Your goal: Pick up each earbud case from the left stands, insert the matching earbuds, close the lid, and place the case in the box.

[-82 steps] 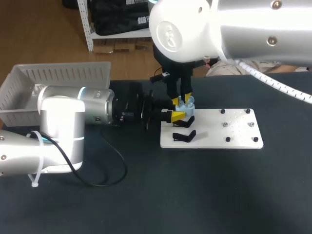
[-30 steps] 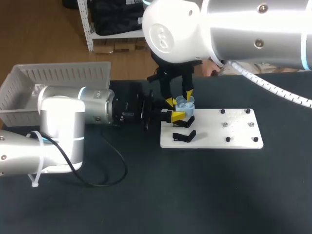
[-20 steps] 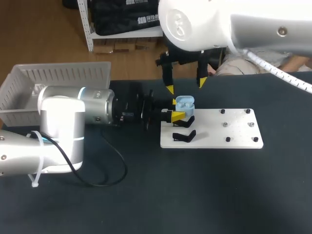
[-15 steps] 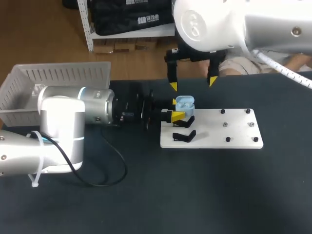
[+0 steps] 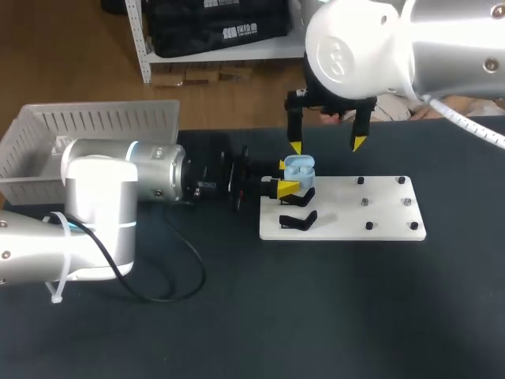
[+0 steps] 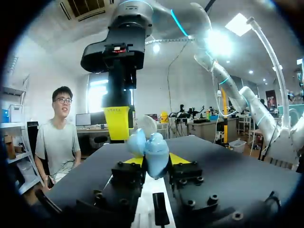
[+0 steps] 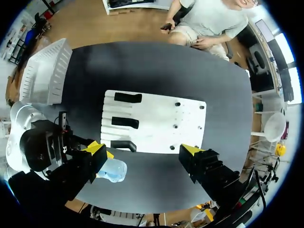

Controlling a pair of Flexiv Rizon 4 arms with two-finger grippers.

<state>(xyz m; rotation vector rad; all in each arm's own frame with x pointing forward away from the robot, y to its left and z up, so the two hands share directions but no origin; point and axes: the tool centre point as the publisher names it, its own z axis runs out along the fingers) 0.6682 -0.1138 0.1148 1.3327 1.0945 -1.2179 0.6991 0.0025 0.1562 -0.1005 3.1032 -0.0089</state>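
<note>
The counter (image 5: 316,316) is plain black. On it lies a white board (image 5: 379,207), with black stands (image 5: 298,221) at its left end and small dark pegs (image 5: 368,227) dotted over its right half. The case (image 5: 299,166) is pale blue. The left gripper (image 5: 286,176) is black with bright yellow tips, and so is the right gripper (image 5: 327,145). The left arm (image 5: 118,181) is white and silver-grey with a thin light-blue ring. The right arm (image 5: 379,39) is white and silver. A black cable (image 5: 181,292) loops over the counter near the left arm. The box (image 5: 102,120) at the far left is pale grey with slatted walls.
</note>
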